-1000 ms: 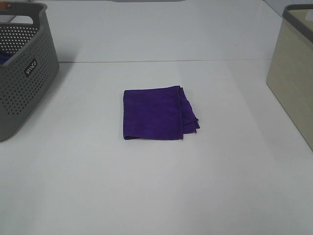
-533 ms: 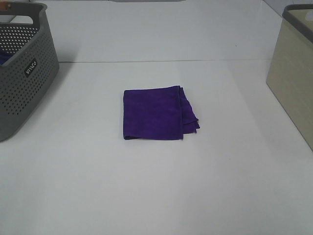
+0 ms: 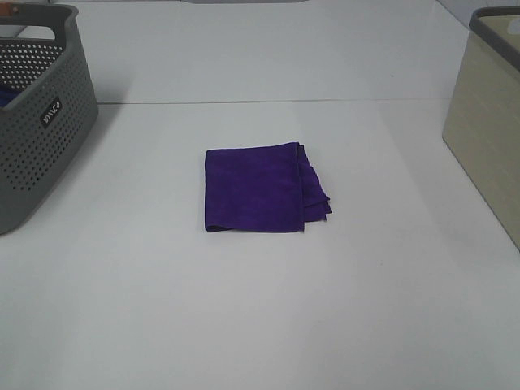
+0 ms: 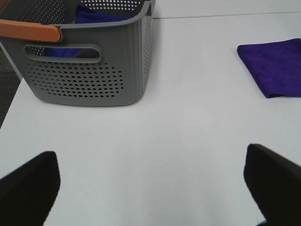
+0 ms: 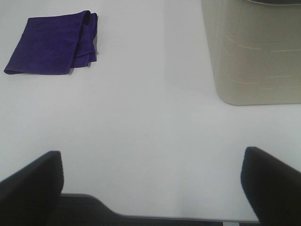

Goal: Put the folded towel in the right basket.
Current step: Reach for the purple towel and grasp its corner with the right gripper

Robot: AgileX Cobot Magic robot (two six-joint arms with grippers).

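Note:
A folded purple towel lies flat at the middle of the white table; it also shows in the left wrist view and the right wrist view. The beige right basket stands at the table's right edge, also in the right wrist view. My left gripper is open over the near left table, far from the towel. My right gripper is open at the table's near edge, apart from towel and basket. Neither gripper shows in the high view.
A grey perforated basket with an orange handle stands at the left and holds blue cloth. The white table stretches between the baskets.

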